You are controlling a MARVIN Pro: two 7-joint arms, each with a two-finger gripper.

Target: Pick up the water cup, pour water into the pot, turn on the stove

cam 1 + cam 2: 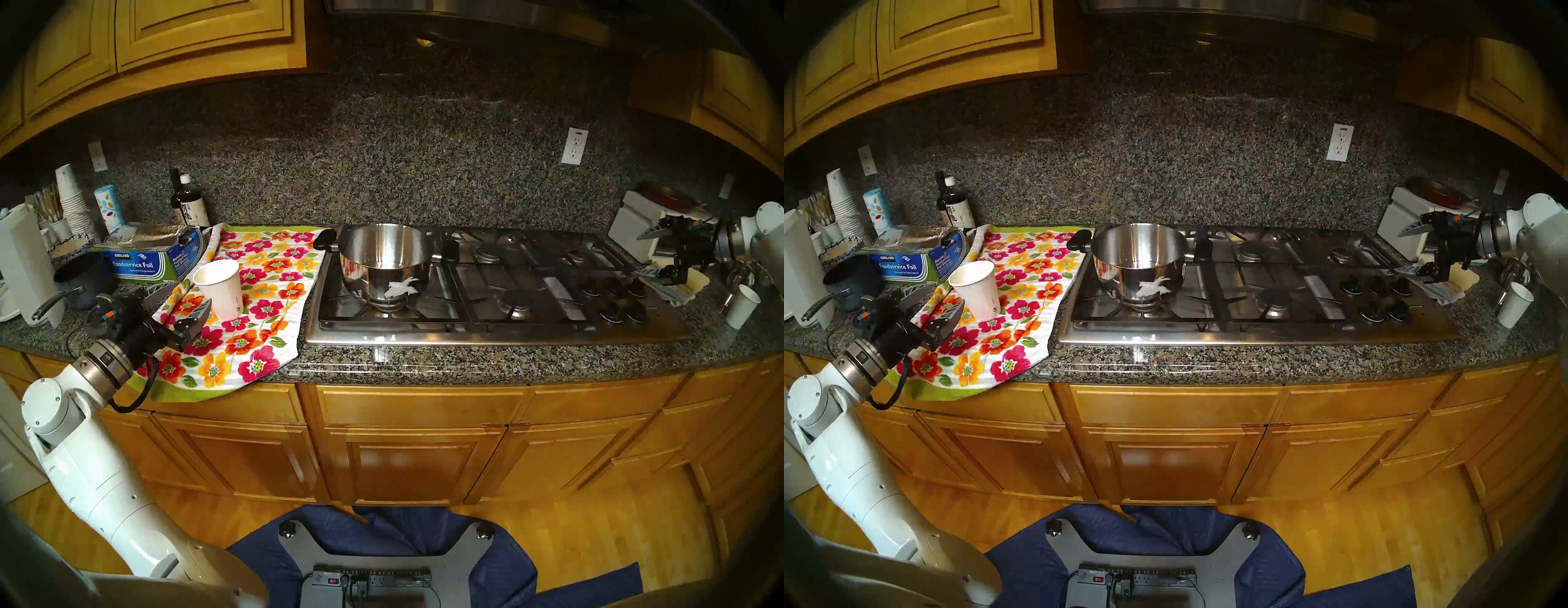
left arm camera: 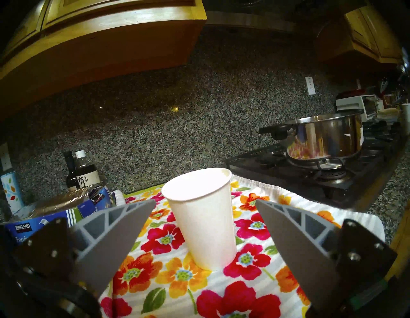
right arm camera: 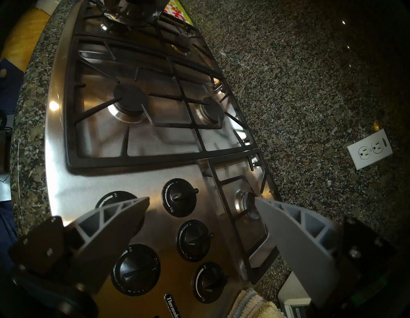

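On the flowered towel (image 1: 254,314) left of the stove (image 1: 488,335) stands the water cup (image 1: 220,288), upright and not yet lifted. Just short of it hangs the left gripper (image 1: 182,303), its fingers spread wide to either side of the cup's line, touching nothing; the left wrist view shows clear towel between each fingertip and the cup wall. So the task looks barely begun: the grasp, the pour and the stove are all left to do. On the near-left burner sits the pot (image 1: 382,263), steel, two black handles, a torn white sticker on its side. Far off at the cooktop's right end, the right gripper (image 1: 655,254) hovers over the knobs (image 3: 184,224) with its fingers equally spread, gripping none.

Whether the cup holds water cannot be told; its inside reads only as pale white. The pot's floor shines, yet water in it cannot be ruled out. No flame shows under the pot.
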